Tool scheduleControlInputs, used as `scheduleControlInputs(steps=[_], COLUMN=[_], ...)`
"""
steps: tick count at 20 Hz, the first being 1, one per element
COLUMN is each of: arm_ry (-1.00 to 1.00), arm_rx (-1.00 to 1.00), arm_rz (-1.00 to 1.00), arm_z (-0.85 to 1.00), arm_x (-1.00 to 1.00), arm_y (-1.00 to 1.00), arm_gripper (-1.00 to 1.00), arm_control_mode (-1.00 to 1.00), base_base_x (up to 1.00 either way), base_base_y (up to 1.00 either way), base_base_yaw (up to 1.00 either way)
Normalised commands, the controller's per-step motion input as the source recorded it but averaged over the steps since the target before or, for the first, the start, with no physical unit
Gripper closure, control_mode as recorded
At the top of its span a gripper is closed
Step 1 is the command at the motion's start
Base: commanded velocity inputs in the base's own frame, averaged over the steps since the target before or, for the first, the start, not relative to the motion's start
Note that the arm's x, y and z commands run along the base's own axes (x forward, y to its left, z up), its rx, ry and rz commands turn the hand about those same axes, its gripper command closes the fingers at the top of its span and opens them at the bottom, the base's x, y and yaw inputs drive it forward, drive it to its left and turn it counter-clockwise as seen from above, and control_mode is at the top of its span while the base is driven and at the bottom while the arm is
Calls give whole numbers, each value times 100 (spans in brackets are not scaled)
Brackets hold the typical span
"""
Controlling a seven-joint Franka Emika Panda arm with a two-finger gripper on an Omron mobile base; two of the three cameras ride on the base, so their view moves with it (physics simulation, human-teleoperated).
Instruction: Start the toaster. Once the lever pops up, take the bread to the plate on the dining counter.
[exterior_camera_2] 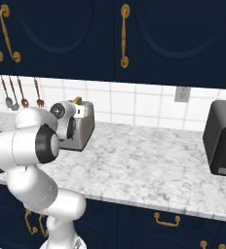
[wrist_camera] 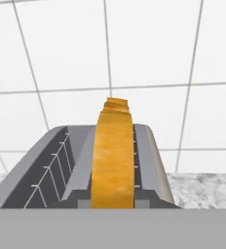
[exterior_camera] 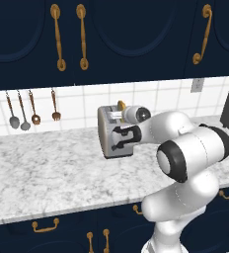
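Hovering right at the end face of the toaster point(exterior_camera: 117, 132), my tool point(exterior_camera: 120, 138) sat just right of centre in the left base view, and its jaws were clamped nearly shut. I couldn't tell if they had pinched the lever or only closed on air beside it, since the tool hid that face.

The bread point(wrist_camera: 114, 154) stood upright in one slot, poking well above the rim in the middle of the hand view, so by my guess the lever hadn't gone down yet. The other slot was empty.

What worried me: a shut tool pressing off-centre could slip off the lever and shove the whole toaster back across the tabletop point(exterior_camera: 42, 168) toward the tiled wall. It's a small box, so it would probably slide or tip easily. Also, going for the slice too soon, or pinching only the crust at the top, could drop it back in crooked.
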Motion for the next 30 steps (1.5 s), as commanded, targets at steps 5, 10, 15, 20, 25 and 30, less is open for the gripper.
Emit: scheduleControlInputs(steps=[5,10,15,20,25,30], arm_ry=[0,0,0,0,11,21], arm_rx=[0,0,0,0,0,0], arm_rz=[0,0,0,0,-3,-7], arm_z=[51,40,30,36,51,46], arm_x=[-2,-27,-68,-84,-78,-73], arm_y=[0,0,0,1,0,-1], arm_gripper=[100,100,100,100,100,100], arm_control_mode=[-100,-100,-100,-100,-100,-100], base_base_x=[0,0,0,0,0,0], base_base_y=[0,0,0,0,0,0], base_base_yaw=[0,0,0,0,0,0])
